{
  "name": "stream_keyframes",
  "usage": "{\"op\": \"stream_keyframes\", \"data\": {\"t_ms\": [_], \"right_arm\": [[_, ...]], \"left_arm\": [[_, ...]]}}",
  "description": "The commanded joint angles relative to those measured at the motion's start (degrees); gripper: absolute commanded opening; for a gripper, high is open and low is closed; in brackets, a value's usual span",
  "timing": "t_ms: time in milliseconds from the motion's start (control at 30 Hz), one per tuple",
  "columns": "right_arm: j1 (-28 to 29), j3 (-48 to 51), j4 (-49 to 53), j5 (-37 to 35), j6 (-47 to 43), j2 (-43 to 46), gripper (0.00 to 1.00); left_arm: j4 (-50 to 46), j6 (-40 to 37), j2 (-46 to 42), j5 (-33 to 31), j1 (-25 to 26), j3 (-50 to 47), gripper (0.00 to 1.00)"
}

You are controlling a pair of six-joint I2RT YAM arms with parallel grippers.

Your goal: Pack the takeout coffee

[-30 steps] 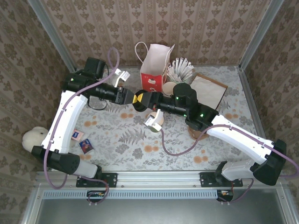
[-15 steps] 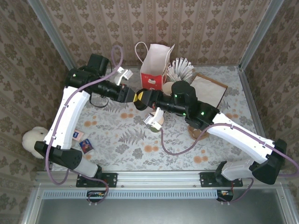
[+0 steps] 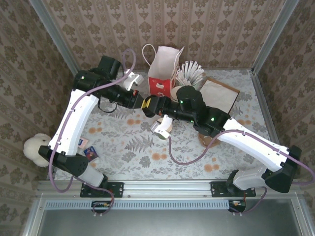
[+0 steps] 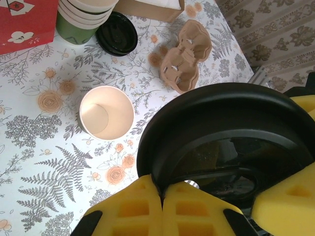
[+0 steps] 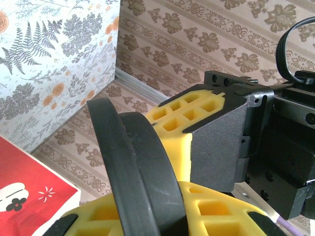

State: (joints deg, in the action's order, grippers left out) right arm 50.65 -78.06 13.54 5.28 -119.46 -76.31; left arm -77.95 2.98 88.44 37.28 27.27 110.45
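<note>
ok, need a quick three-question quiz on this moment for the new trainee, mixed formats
1. True or false: the lone paper cup on the table has a lid on it.
2. What are the left gripper and right gripper both clamped on? A) a red bag B) a black lid C) a cardboard cup tray
3. Fill in: the spare lid on the table lies beside a stack of ____.
Key: 1 false; 2 B; 3 cups.
</note>
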Motion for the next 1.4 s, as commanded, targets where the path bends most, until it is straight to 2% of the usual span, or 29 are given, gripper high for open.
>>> {"op": "stream_keyframes", "data": {"t_ms": [0, 67, 133, 200, 233, 333, 367, 467, 567, 700, 733, 833, 900, 1000, 1133, 1233, 1367], "right_arm": [[1.3, -1.0, -0.1, 1.0, -15.0, -0.8, 0.19], [1.6, -0.9, -0.6, 0.2, -13.2, -0.8, 0.28], [3.4, -3.9, 4.3, -5.6, -4.4, -1.3, 0.59], [4.1, -5.9, 8.7, -7.3, 8.5, -1.1, 0.76], [4.1, -5.0, 8.4, -8.4, 13.2, -0.8, 0.81], [4.8, -1.0, 2.6, -14.3, 22.9, -0.8, 0.86], [5.0, -0.7, 3.4, -15.1, 26.4, -0.8, 0.98], [5.2, 0.2, 7.3, -14.1, 43.4, 0.3, 1.00], [5.1, 4.6, 1.1, -12.8, 65.4, 4.0, 1.00], [2.9, 11.9, -11.8, -17.5, 106.1, 8.8, 1.00], [2.4, 12.8, -10.9, -19.0, 115.2, 9.6, 1.00], [1.4, 12.1, -3.0, -22.6, 132.1, 10.2, 1.00], [0.0, 12.6, 0.6, -21.0, 139.2, 10.6, 1.00], [-1.9, 16.8, -2.3, -16.3, 143.7, 13.2, 1.00], [-9.0, 21.6, -3.7, -8.4, 157.3, 14.9, 1.00], [-14.2, 23.5, 0.1, -4.2, 167.3, 14.3, 1.00], [-15.3, 28.3, -0.6, -3.8, 171.2, 14.6, 1.00]], "left_arm": [[2.4, 0.5, 0.6, 0.1, 1.1, 2.0, 0.00], [3.0, 0.6, 0.5, -0.8, 1.0, 2.0, 0.00], [3.9, 0.8, 0.1, -3.7, 0.2, 1.1, 0.00], [5.4, 1.7, -0.6, -5.5, -0.7, -1.2, 0.00], [6.2, 2.5, -1.1, -6.5, -2.2, -2.4, 0.00], [7.8, 4.0, -1.9, -9.5, -3.4, -4.6, 0.00], [7.8, 4.0, -1.9, -10.1, -3.5, -4.8, 0.00], [7.8, 4.2, -2.7, -13.7, -3.5, -6.6, 0.00], [8.9, 5.6, -4.3, -18.8, -3.4, -10.5, 0.00], [12.8, 10.4, -7.2, -26.7, -2.6, -17.6, 0.00], [13.7, 11.5, -8.0, -27.2, -2.4, -19.3, 0.00], [20.3, 14.4, -10.9, -24.8, -1.5, -25.0, 0.00], [25.9, 17.5, -13.1, -22.7, 0.8, -29.4, 0.00], [31.5, 23.5, -15.0, -23.0, 1.3, -34.3, 0.00], [34.8, 29.7, -15.4, -22.2, 2.0, -38.0, 0.00], [33.3, 31.0, -13.2, -22.1, 4.6, -37.4, 0.00], [27.9, 29.9, -7.6, -23.8, 7.6, -33.9, 0.00]]}}
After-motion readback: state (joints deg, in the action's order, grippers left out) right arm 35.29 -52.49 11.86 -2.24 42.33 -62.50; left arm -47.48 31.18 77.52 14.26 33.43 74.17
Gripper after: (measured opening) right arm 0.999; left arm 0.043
